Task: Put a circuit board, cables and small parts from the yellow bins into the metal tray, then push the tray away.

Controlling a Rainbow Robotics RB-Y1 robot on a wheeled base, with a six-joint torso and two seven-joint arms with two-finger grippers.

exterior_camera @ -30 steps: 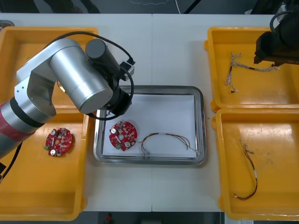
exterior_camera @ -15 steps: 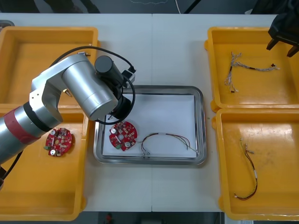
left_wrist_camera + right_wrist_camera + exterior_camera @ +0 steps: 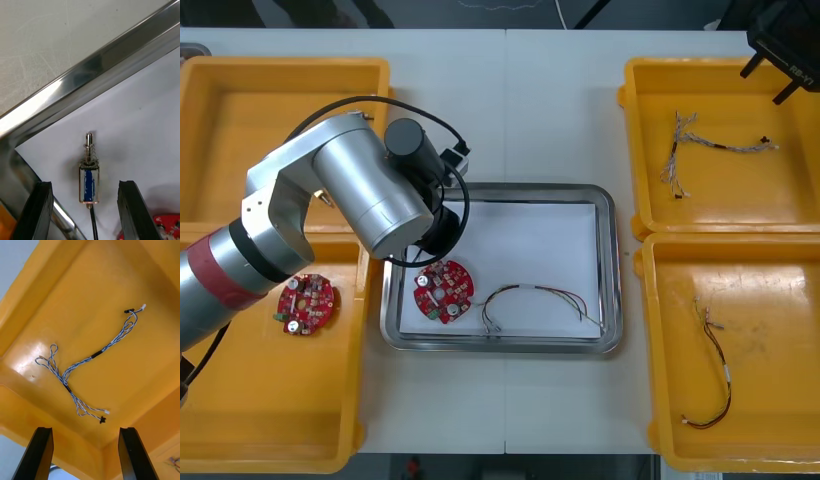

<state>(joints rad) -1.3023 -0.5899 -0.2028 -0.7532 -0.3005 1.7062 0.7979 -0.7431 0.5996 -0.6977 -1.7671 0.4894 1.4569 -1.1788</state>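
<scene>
On the left side of the table are two yellow bins. The far one [image 3: 280, 64] has the left arm [image 3: 360, 190] reaching over it. The near one [image 3: 270, 410] has a round red circuit board [image 3: 305, 303] lying flat in it.

The left arm bends over to the left end of the metal tray [image 3: 500, 190], which sits in the middle of the table and is white inside. In the left wrist view, the left gripper [image 3: 85, 183] hangs over the tray's white floor, close to a corner of the shiny rim. Its two black fingers are spread wide and hold nothing. A small metal part [image 3: 89, 167] lies on the white floor between them, and the fingers do not touch it. A thin black wire runs out of one end of the part.

Just beside it in the tray lies a second red circuit board [image 3: 444, 291]. Next to that board lies a thin cable [image 3: 525, 288].

On the right are two more yellow bins. The near one [image 3: 780, 300] holds a dark cable [image 3: 727, 385]. The far one [image 3: 650, 120] holds a twisted blue and white cable [image 3: 710, 145]. The right gripper [image 3: 785, 50] is up above the far corner of that bin. In the right wrist view its fingers [image 3: 43, 450] are spread wide and hold nothing, and the twisted cable lies on the bin floor, well apart from them.
</scene>
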